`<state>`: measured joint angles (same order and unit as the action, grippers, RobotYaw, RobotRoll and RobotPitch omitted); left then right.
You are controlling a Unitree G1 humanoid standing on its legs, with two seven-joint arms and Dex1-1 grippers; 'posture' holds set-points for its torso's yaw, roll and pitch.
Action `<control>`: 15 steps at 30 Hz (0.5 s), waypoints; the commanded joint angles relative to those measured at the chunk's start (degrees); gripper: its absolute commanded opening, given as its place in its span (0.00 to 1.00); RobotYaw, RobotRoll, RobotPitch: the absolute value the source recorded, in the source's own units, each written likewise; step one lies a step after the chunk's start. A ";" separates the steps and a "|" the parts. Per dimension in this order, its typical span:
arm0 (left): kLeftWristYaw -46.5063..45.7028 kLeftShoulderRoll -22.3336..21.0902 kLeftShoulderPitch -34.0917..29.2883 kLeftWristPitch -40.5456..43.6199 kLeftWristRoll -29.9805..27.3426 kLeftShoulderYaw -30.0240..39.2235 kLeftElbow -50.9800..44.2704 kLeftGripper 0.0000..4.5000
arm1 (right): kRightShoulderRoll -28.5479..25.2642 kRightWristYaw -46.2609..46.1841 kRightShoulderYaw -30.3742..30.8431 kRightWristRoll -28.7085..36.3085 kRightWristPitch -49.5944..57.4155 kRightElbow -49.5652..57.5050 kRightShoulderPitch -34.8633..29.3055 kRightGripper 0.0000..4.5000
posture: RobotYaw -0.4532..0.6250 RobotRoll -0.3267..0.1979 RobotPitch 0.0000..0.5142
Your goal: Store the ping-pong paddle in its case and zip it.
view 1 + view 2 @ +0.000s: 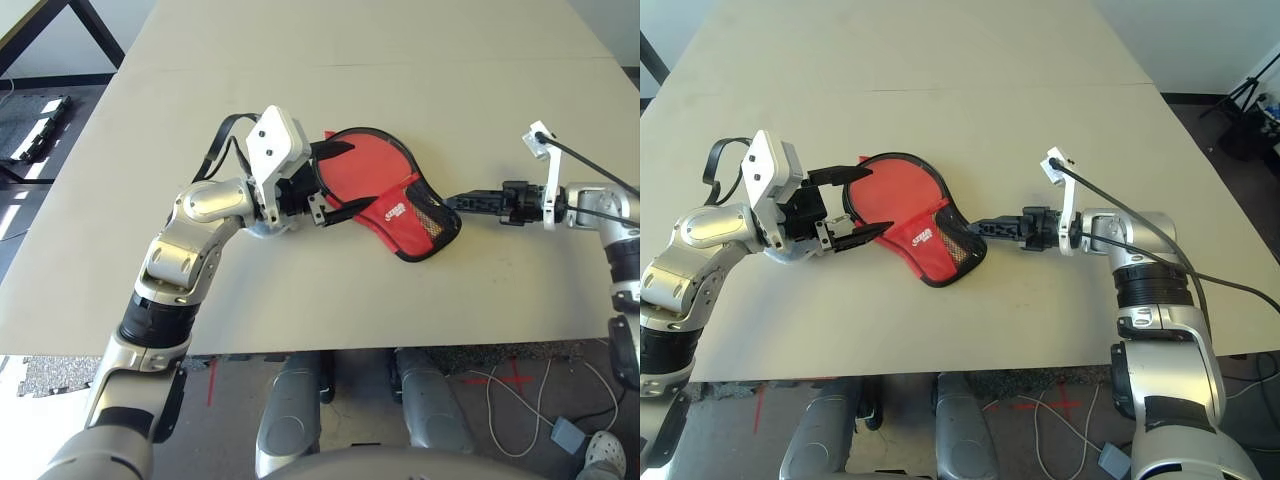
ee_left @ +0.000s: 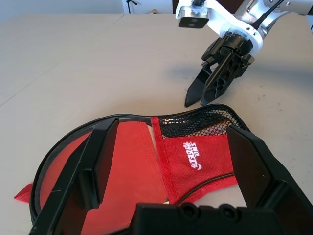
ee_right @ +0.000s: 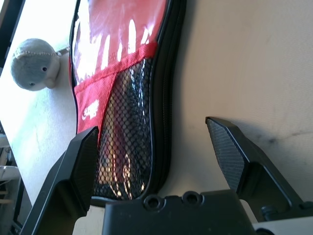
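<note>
The case [image 1: 385,190] lies flat on the table, red fabric with black zipper edging, a white logo and a black mesh pocket [image 3: 127,137] at its narrow end. The ping-pong paddle is hidden. My left gripper [image 1: 335,180] is open, with one finger on each side of the case's round end [image 2: 122,166]. My right gripper [image 1: 980,227] is open too, low over the table, and its fingertips almost touch the mesh end [image 1: 965,250]. Neither gripper holds anything.
A small grey-white soft lump [image 3: 34,63] rests on the table beside the case, near my left wrist. A seam [image 1: 400,65] crosses the table behind the case. The table's front edge [image 1: 400,345] runs close to my body.
</note>
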<state>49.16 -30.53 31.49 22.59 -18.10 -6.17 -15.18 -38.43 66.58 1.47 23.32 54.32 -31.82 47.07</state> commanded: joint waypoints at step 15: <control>0.89 -0.15 -0.43 0.36 -0.13 -1.20 -0.51 1.00 | 4.80 -1.56 1.83 -1.16 2.60 1.04 0.98 1.00 | 0.49 0.62 0.51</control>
<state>49.63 -30.51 31.50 22.63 -18.12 -6.65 -15.18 -34.66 64.84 1.44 22.13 55.80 -31.42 48.72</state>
